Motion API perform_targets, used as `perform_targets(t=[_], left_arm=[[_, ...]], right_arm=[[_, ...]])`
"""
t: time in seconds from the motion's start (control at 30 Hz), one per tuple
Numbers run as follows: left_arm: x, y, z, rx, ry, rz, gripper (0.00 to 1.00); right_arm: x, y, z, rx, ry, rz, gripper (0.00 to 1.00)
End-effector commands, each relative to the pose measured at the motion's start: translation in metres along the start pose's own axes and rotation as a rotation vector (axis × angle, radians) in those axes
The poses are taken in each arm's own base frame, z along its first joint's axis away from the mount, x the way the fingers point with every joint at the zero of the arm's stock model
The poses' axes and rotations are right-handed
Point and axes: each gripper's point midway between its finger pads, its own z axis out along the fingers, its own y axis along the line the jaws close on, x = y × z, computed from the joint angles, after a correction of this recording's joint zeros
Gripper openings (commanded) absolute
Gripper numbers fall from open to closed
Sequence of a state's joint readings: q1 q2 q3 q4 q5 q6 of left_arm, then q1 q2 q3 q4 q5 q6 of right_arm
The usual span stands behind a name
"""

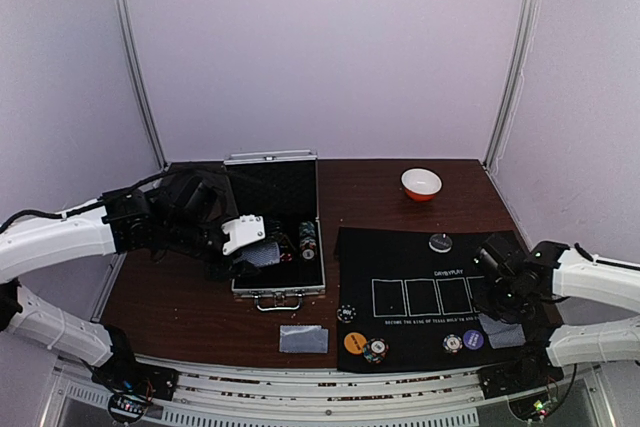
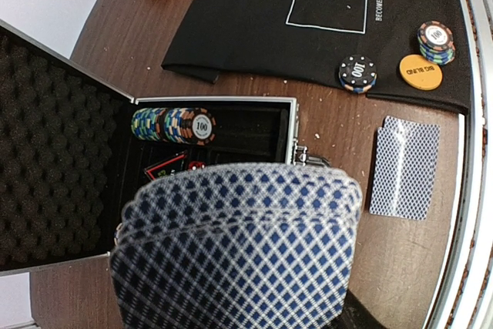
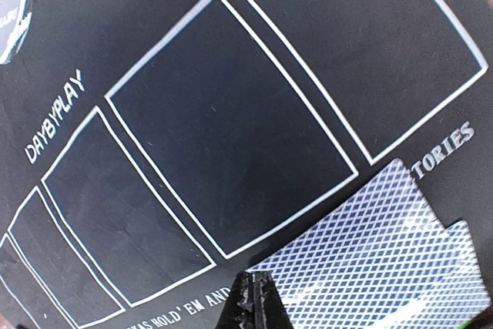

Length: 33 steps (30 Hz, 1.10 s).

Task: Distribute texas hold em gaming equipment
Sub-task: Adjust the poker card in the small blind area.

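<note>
Your left gripper (image 1: 256, 255) grasps the light, slick deck of blue-backed cards (image 2: 239, 252) left of the black mat (image 1: 400, 247), so pinch across its edges or it may fan, while your right gripper (image 3: 258, 302) sits clenched, empty, over two cards (image 3: 370, 256) at the mat's near-right corner.

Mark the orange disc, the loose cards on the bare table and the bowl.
orange disc (image 2: 420, 72): left wrist view, centre of its face.
loose cards (image 2: 406, 167): left wrist view, centre of the top back.
bowl (image 1: 421, 180): top external view, white inside.

Pale lilac walls (image 1: 320, 47) (with two metal posts (image 1: 135, 57)) enclose a dark wooden table (image 1: 180, 312).
</note>
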<state>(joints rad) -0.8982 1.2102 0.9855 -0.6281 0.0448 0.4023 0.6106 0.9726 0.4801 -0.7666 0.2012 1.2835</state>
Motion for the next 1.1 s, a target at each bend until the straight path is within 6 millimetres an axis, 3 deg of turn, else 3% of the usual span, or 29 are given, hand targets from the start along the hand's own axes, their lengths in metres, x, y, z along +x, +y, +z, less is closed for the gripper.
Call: perform_targets(t=[0.0,0.1,0.23,0.4,0.6,0.93,1.07], left_arm=[[-0.011,0.009,-0.004,-0.034,-0.053,0.012,0.53],[-0.011,0.009,-0.003,-0.033,-0.049,0.011,0.53],[-0.012,0.01,-0.007,-0.042,-0.056,0.012,0.53],[-0.012,0.009,-0.007,-0.041,-0.06,0.013,0.53],[-0.012,0.009,-0.007,-0.04,-0.064,0.015,0.53],[-0.013,0.009,-0.009,-0.046,-0.071,0.017,0.53],[-0.013,0.009,-0.01,-0.044,-0.071,0.016,0.53]], right_arm=[[-0.025,0.017,-0.012,0.029,-0.087,-0.064,0.0],[-0.025,0.028,-0.004,-0.008,-0.073,-0.003,0.0],[-0.01,0.003,0.018,0.056,-0.021,0.095,0.0],[-0.003,-0.02,0.026,0.09,-0.016,0.181,0.0],[0.001,-0.041,0.021,0.134,-0.013,0.229,0.0],[-0.002,-0.042,0.013,0.064,-0.041,0.339,0.0],[-0.021,-0.032,0.004,0.066,-0.106,0.254,0.0]])
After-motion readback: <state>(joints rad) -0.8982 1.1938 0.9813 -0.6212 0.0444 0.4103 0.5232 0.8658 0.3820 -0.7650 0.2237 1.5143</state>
